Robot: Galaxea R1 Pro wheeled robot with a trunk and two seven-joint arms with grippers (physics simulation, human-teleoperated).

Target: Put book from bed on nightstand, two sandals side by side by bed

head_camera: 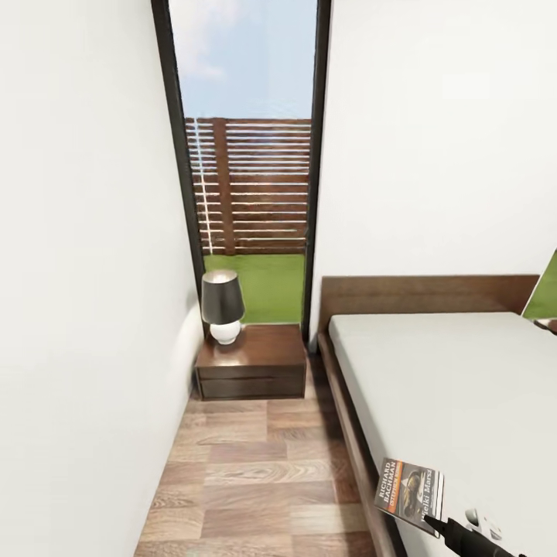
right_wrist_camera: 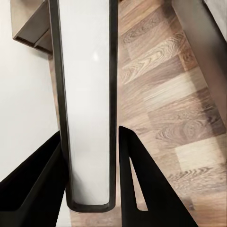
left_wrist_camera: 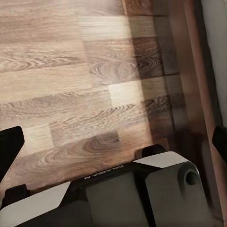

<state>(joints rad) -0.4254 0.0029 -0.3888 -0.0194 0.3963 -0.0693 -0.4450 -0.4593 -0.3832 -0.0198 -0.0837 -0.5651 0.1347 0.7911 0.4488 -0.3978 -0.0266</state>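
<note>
A low dark-brown wooden nightstand [head_camera: 251, 362] stands in the far left corner, carrying a black-shaded lamp [head_camera: 223, 306]. Mixed-tone wood-plank floor [head_camera: 255, 480] separates it from the dark-framed bed with its off-white mattress [head_camera: 456, 387]. At lower right, the right pincer [right_wrist_camera: 90, 189], reaching up from below, clamps a thin dark paperback book [head_camera: 410, 492] by its edge, above the mattress's near edge. The left pincer's [left_wrist_camera: 113, 142] black fingertips [left_wrist_camera: 10, 146] hang wide apart over the floor beside the bed frame.

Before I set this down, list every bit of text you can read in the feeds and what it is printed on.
"RICHARD BACHMAN": white lettering on the dark cover of the book, held in the right gripper.
Orange band on the cover: lettering too small to read.
Larger white title beside the cover picture: blurred and partly cut off, unreadable.
Embossed mark on the left gripper's housing in the left wrist view: too faint to read.
</note>
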